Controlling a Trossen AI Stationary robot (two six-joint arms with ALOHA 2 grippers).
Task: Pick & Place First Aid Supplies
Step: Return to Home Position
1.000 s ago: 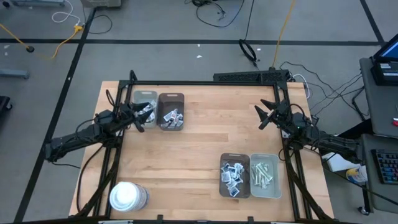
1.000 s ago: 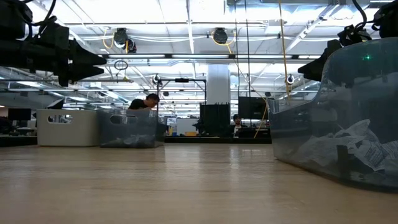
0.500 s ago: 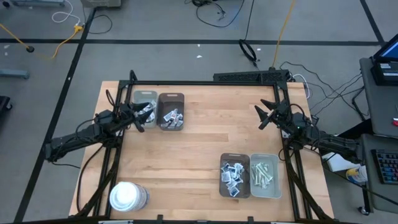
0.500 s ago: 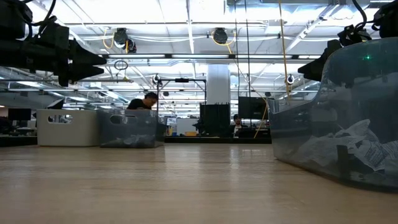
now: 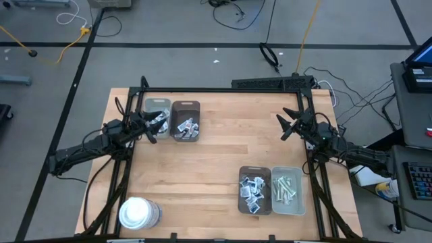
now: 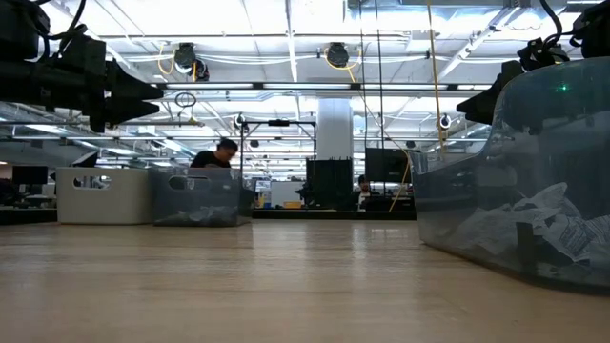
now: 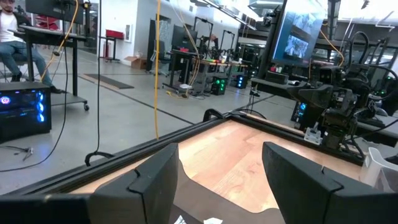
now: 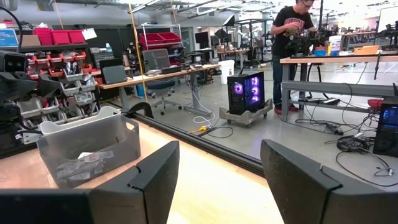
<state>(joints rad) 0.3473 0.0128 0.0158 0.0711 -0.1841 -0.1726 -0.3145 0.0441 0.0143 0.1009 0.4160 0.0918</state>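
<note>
Left gripper (image 5: 153, 125) and right gripper (image 5: 286, 125) both hang spread wide, empty, above the table (image 5: 216, 155)

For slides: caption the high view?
Dark left gripper and right gripper open above wooden table; small white packets in grey and brown rectangular trays.

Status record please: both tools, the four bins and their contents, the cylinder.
top grey bin: white packets
top brown bin: white packets
bottom brown bin: white packets
bottom grey bin: pale strips
left tool: open, empty, at the top grey bin
right tool: open, empty, above bare table
white cylinder: bottom-left corner
</note>
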